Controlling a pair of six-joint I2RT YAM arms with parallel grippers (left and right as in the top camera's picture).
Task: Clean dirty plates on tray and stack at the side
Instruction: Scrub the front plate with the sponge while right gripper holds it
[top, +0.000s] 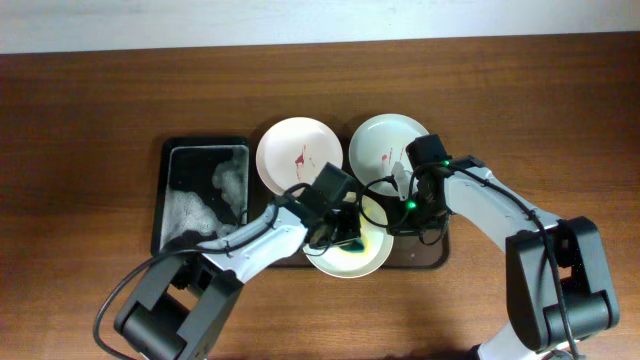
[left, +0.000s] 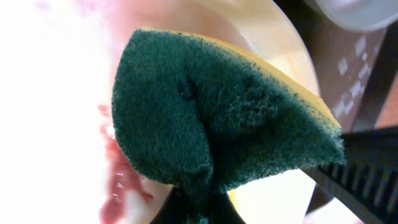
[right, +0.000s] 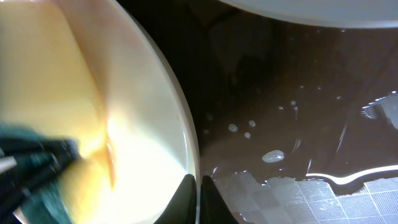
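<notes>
On the wooden worktop (top: 90, 120), a narrow black tray (top: 160, 200) holding white suds (top: 195, 215) lies at nine o'clock of the brown tray (top: 432, 256). The two sit just beside each other.

Three white plates rest on the brown tray. The one at eleven o'clock (top: 297, 157) carries small red smears. At six o'clock is the near plate (top: 372, 258), its bowl white. The left fingers (left: 165, 218) are pinched narrow on a sponge (left: 224, 118), green on its face with a yellow layer behind. The sponge is pressed to this plate beside a red smear (left: 118, 180).

At one o'clock lies another plate (top: 385, 140), also flecked with red.

The right fingers (right: 211, 205) are closed tight on the rim of the near plate at its three o'clock edge. In the right wrist view they grip the thin white lip, with wet brown tray and beads of water just beyond.
</notes>
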